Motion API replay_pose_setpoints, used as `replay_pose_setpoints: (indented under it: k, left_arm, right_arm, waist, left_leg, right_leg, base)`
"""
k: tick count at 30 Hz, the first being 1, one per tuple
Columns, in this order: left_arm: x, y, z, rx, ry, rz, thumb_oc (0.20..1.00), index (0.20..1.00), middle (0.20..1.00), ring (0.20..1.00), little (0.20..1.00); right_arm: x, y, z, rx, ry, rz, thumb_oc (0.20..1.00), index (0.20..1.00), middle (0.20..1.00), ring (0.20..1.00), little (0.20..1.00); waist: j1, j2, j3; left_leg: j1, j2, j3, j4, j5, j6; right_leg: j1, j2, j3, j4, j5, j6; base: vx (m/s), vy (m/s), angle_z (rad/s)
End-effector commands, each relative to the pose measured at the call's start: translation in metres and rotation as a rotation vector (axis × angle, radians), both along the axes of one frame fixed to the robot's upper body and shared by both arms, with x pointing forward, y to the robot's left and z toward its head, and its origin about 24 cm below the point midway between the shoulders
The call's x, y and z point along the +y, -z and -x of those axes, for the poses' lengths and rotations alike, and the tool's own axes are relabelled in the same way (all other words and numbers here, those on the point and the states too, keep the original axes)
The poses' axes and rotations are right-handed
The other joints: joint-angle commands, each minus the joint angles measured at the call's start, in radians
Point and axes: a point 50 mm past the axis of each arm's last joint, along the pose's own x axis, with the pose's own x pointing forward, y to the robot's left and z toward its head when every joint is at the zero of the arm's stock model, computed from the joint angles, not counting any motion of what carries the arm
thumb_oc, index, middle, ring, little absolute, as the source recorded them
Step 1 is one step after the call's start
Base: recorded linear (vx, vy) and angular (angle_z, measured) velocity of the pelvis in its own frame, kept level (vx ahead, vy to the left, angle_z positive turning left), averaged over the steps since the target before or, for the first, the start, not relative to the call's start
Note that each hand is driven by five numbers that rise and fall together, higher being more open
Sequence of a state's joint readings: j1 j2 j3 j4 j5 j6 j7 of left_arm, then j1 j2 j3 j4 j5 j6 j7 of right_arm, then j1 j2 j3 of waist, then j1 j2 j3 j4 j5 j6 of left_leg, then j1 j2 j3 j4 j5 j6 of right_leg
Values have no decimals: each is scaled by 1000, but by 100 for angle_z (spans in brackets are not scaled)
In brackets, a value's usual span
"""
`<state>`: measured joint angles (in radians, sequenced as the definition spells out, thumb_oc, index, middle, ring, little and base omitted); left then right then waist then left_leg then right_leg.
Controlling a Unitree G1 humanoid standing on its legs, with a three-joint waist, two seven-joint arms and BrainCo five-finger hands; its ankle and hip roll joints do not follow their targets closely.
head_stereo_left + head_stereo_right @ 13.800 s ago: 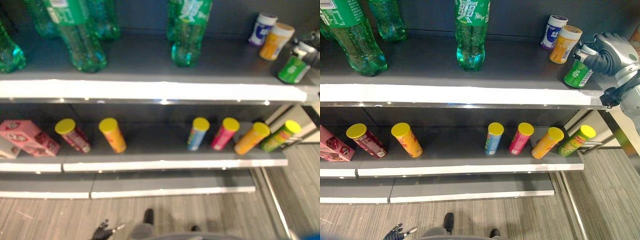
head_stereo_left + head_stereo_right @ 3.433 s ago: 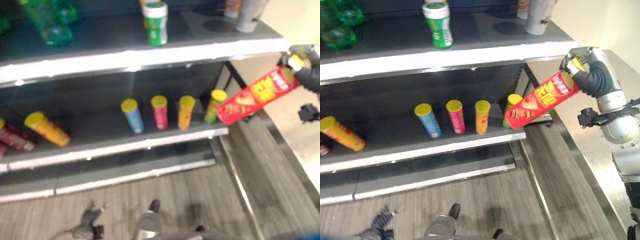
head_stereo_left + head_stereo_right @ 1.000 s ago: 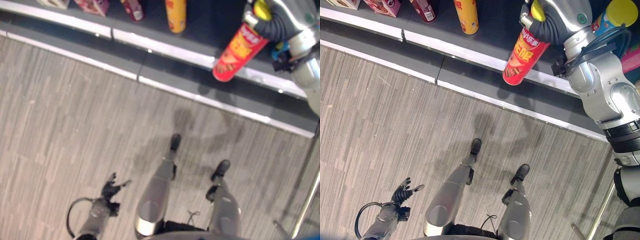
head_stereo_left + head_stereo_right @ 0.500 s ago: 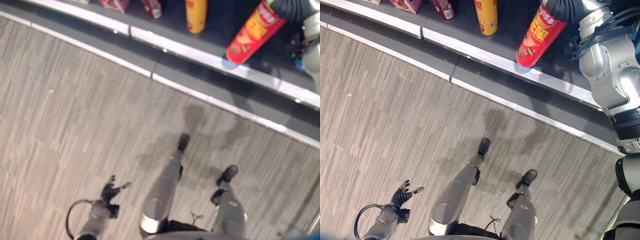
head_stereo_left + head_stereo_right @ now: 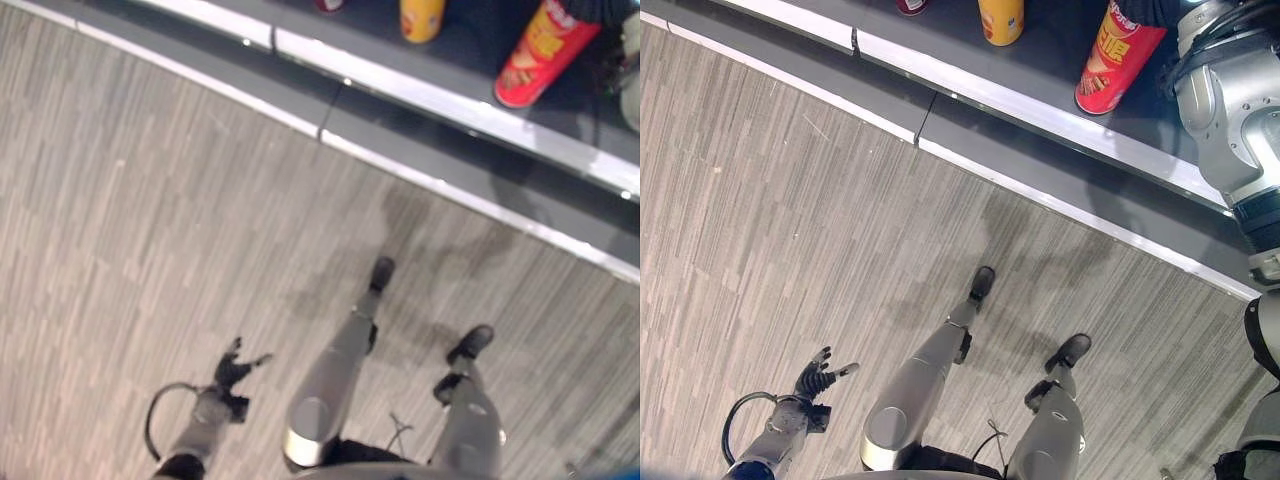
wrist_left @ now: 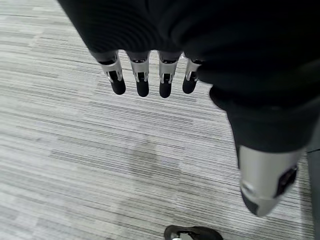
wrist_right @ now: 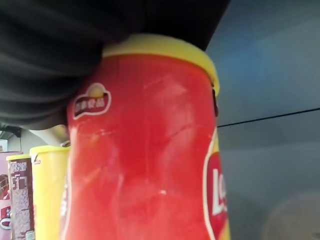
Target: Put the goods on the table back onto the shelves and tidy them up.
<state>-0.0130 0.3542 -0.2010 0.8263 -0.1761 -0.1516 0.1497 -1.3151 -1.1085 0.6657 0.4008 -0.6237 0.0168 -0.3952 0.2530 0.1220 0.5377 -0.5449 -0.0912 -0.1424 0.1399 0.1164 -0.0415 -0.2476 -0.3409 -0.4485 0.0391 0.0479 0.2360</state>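
Note:
A red chip can (image 5: 1118, 60) with a yellow lid stands nearly upright over the low shelf's deck (image 5: 1050, 70), just behind the white front edge. My right hand (image 5: 1148, 8) is shut on its top end, and its dark cover (image 7: 55, 65) wraps the lid of the red chip can (image 7: 150, 150) in the right wrist view. Whether the base touches the deck I cannot tell. My left hand (image 5: 820, 382) hangs low over the floor, its fingers (image 6: 142, 82) straight and holding nothing.
An orange can (image 5: 1000, 15) and a dark red can (image 5: 912, 5) stand on the same shelf to the left. A yellow can (image 7: 47, 190) and a brown one (image 7: 20, 195) show beside the red can. A lower ledge (image 5: 1040, 170) runs before the shelf, then striped floor (image 5: 790, 220).
The camera has shifted. Against the shelf, the red can has moved from hanging tilted across the front edge to nearly upright over the deck. The left hand stays idle.

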Motion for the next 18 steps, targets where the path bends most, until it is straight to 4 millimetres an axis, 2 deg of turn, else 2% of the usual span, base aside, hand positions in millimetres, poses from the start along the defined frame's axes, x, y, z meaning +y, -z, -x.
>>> replay_pose_setpoints:
  k: [1,11,18]
  left_arm:
    - [16,6,19,65,-6,-67,1000,1000,1000,1000,1000]
    - [12,6,16,56,-1,-69,1000,1000,1000,1000,1000]
    - [9,4,12,37,10,-70,1000,1000,1000,1000,1000]
  right_arm:
    - [5,-30,16,-144,9,57,200,200,200,200,200]
    - [-2,-27,14,-150,37,48,200,200,200,200,200]
    - [-3,-16,9,-135,35,33,200,200,200,200,200]
  waist:
    - [16,-46,-49]
    - [8,-49,-47]
    - [1,-43,-44]
  left_leg:
    - [-101,125,-35,96,-118,-111]
    - [-109,126,-31,94,-114,-113]
    - [-113,125,-30,100,-117,-112]
  right_leg:
    - [-115,-90,78,88,22,2]
    - [-126,-91,79,92,20,2]
    - [-131,-91,81,93,20,3]
  base:
    - [0,0,0]
    - [0,0,0]
    - [0,0,0]
